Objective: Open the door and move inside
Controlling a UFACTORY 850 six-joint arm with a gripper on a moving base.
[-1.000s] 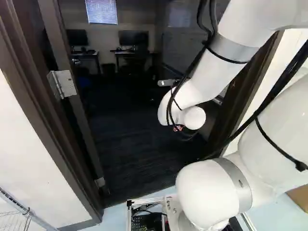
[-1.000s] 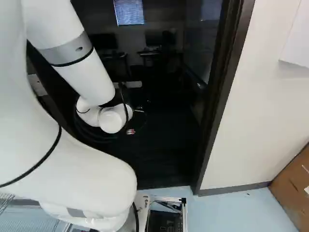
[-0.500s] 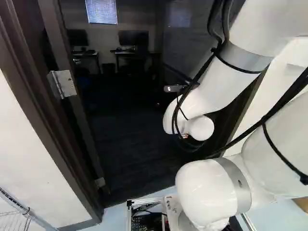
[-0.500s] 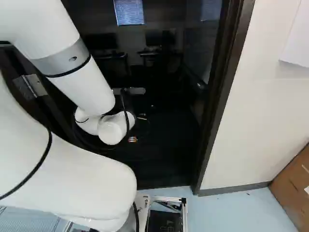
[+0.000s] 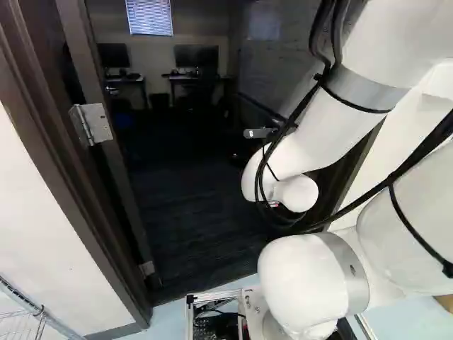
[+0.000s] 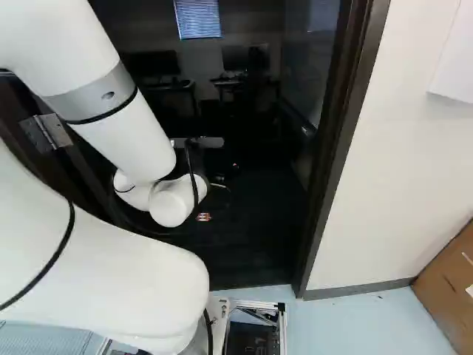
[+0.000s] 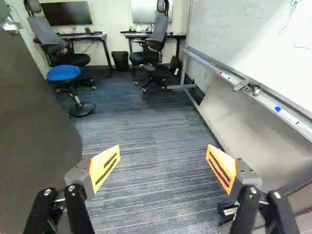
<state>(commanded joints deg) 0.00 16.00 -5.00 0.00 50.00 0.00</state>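
We see a blue-seated stool [image 7: 64, 73] near an office chair [image 7: 47, 35], a monitor [image 7: 67, 13] on a counter [image 7: 95, 36], a black bin [image 7: 120, 61], and a whiteboard [image 7: 248, 34] (we spot a blue-capped marker [image 7: 287, 115] on its tray [image 7: 267, 102]).

fingers [image 7: 104, 166]: wide apart, carpet [image 7: 156, 170] between
door [image 7: 34, 122]: open, beside one finger
bin [image 7: 120, 60]: between two desks [image 7: 83, 36]
whiteboard [image 7: 253, 29]: markers [image 7: 286, 115] on tray [image 7: 268, 101]

The carpet [image 7: 151, 141] ahead of me is dark and finely striped, with a blue-topped stool [image 7: 63, 73] near one wheeled chair [image 7: 73, 59], a second wheeled chair [image 7: 144, 57], and a black bin [image 7: 120, 61] between two counters [image 7: 92, 37]. Elsewhere, pale blue floor [image 6: 347, 318] carries something brown and boxy [image 6: 451, 288].
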